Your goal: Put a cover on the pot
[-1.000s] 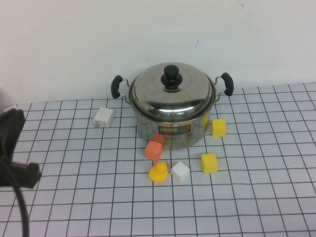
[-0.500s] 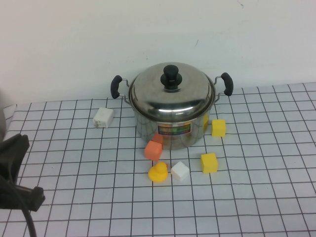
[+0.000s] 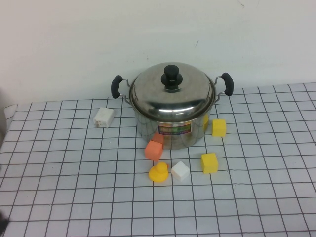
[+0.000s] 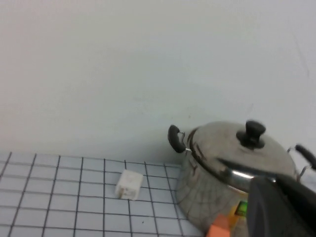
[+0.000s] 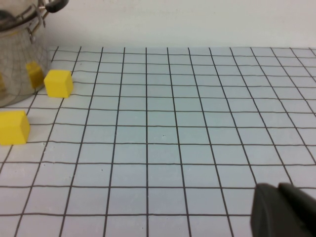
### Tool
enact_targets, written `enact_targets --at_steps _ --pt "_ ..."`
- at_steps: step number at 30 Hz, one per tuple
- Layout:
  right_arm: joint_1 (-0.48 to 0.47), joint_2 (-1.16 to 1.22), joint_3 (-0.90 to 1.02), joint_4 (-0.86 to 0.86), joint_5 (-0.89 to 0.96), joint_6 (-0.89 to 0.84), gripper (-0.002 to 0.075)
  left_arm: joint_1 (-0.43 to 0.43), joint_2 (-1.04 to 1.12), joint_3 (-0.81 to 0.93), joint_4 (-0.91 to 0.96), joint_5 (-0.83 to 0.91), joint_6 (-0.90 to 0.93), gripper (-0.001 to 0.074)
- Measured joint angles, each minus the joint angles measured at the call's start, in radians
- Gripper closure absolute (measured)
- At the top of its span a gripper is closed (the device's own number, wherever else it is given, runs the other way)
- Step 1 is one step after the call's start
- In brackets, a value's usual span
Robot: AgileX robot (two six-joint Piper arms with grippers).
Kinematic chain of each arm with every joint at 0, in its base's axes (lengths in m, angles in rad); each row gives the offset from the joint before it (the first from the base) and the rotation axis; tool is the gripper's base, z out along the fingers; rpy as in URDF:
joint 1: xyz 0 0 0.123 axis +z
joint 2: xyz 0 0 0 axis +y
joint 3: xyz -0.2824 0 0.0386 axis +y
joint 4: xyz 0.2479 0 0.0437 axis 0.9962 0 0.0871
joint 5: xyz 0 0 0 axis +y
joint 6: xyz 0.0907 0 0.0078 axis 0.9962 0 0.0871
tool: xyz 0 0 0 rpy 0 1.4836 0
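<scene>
The steel pot (image 3: 170, 129) stands at the back middle of the gridded table, with two black side handles and a colourful label. The domed steel lid (image 3: 172, 94) with its black knob (image 3: 172, 76) sits level on the pot's rim. The left wrist view shows the pot (image 4: 205, 197) and the lid (image 4: 229, 150) too. My left gripper (image 4: 279, 207) is shut and empty, well back from the pot on its left. My right gripper (image 5: 284, 210) is shut and empty, low over the table to the right of the pot (image 5: 17, 64). Only a bit of my left arm shows in the high view, at its lower left edge.
Small things lie round the pot's foot: a white block (image 3: 103, 117) to the left, an orange block (image 3: 153, 149), a yellow duck (image 3: 158, 172), a white cube (image 3: 180, 171) and two yellow cubes (image 3: 209, 162) (image 3: 219, 127). A white wall stands behind the table.
My left arm has drawn back down the left edge and almost out of the high view. The pot, lid and blocks have not moved.
</scene>
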Motion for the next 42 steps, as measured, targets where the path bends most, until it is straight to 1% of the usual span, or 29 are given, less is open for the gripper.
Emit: enact_targets --at_steps 3,5,8,11,13,15,17,19,22,26,28,29,33,36,42 --pt "0.000 0.000 0.000 0.000 0.000 0.000 0.0717 0.032 -0.112 0.050 -0.165 0.030 0.075 0.0736" --pt "0.000 0.000 0.000 0.000 0.000 0.000 0.0717 0.070 -0.172 0.089 -0.277 0.038 0.192 0.0736" --pt "0.000 0.000 0.000 0.000 0.000 0.000 0.0717 0.152 -0.249 0.147 -0.490 0.031 0.409 0.0736" --pt "0.000 0.000 0.000 0.000 0.000 0.000 0.0717 0.240 -0.304 0.199 -0.751 -0.001 0.685 0.0736" --pt "0.000 0.000 0.000 0.000 0.000 0.000 0.0717 0.298 -0.317 0.234 -0.959 -0.028 0.902 0.0736" --pt "0.000 0.000 0.000 0.000 0.000 0.000 0.0717 0.331 -0.325 0.266 -1.096 -0.049 1.103 0.0736" --pt "0.000 0.000 0.000 0.000 0.000 0.000 0.0717 0.344 -0.346 0.294 -1.165 -0.067 1.244 0.0736" --pt "0.000 0.000 0.000 0.000 0.000 0.000 0.0717 0.343 -0.370 0.301 -1.199 -0.071 1.306 0.0736" --pt "0.000 0.000 0.000 0.000 0.000 0.000 0.0717 0.341 -0.398 0.301 -1.273 -0.059 1.345 0.0736" --pt "0.000 0.000 0.000 0.000 0.000 0.000 0.0717 0.324 -0.403 0.301 -1.400 0.078 1.360 0.0736" --pt "0.000 0.000 0.000 0.000 0.000 0.000 0.0717 0.311 -0.403 0.301 -1.439 0.156 1.367 0.0736" --pt "0.000 0.000 0.000 0.000 0.000 0.000 0.0717 0.304 -0.403 0.299 -1.449 0.168 1.379 0.0736" --pt "0.000 0.000 0.000 0.000 0.000 0.000 0.0717 0.277 -0.403 0.299 -1.484 0.172 1.496 0.0736" --pt "0.000 0.000 0.000 0.000 0.000 0.000 0.0717 0.277 -0.403 0.299 -1.524 0.175 1.600 0.0736" --pt "0.000 0.000 0.000 0.000 0.000 0.000 0.0717 0.277 -0.403 0.297 -1.546 0.178 1.647 0.0736"
